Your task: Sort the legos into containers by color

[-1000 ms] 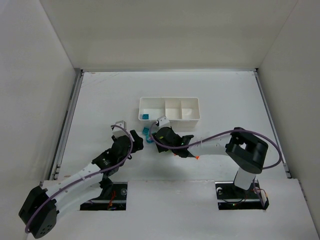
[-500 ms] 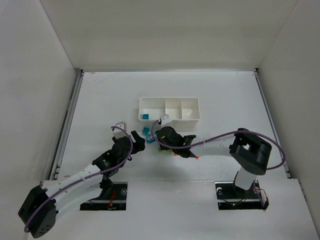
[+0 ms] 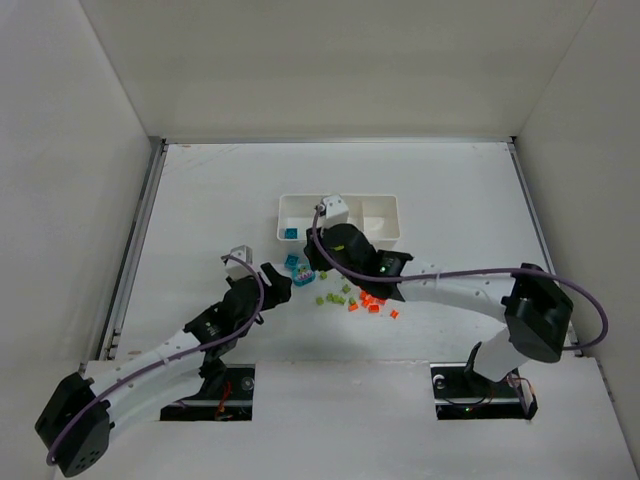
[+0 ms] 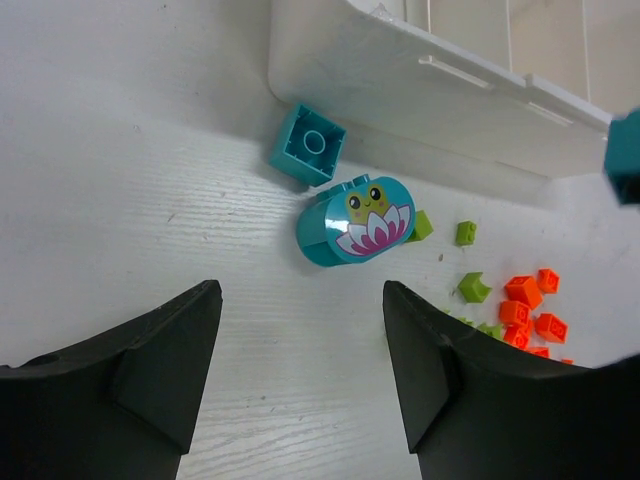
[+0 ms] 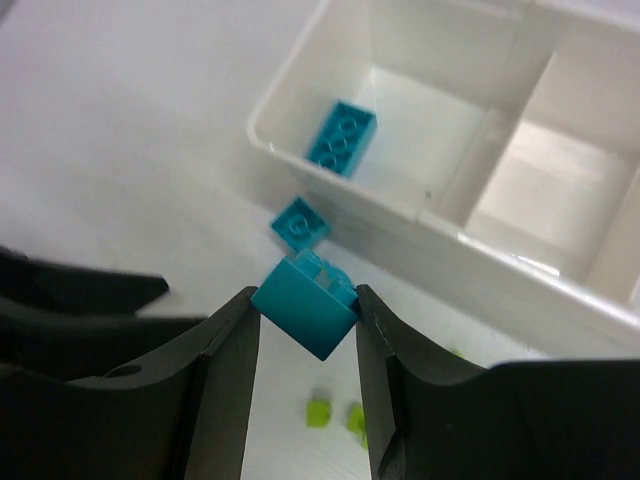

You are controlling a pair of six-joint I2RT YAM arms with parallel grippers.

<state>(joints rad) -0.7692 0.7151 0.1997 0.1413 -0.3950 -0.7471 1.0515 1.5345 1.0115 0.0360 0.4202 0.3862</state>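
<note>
The right tool [image 5: 305, 300] is clamped on a teal brick [image 5: 300, 318]. The brick sits tilted between the fingers, low in the centre of the right wrist view and short of the tray [image 5: 500, 265]. Held askew like that, it looks liable to twist or slip out on the way. If let go too soon, it would land on the counter [image 5: 130, 170] beside the teal square brick [image 5: 299, 224] lying just outside the tray's near wall. A release too far toward the right of the frame would likely drop it past the thin divider into the middle compartment [image 5: 525, 195], the wrong place for teal.

The left tool [image 4: 300, 300] stands apart with nothing between its fingers, near a rounded teal piece [image 4: 357, 220] bearing a flower picture. Both arms work close together in the middle of the top view, so a knock between them is a fair worry. It could scatter the green bricks [image 4: 466, 233] and orange bricks [image 4: 530, 305] at the right of the left wrist view.

The left compartment [image 5: 420, 120], at the upper centre of the right wrist view, holds one long teal brick [image 5: 342, 138]. The middle compartment shows nothing in it, and the one beyond it looks bare in the top view.
</note>
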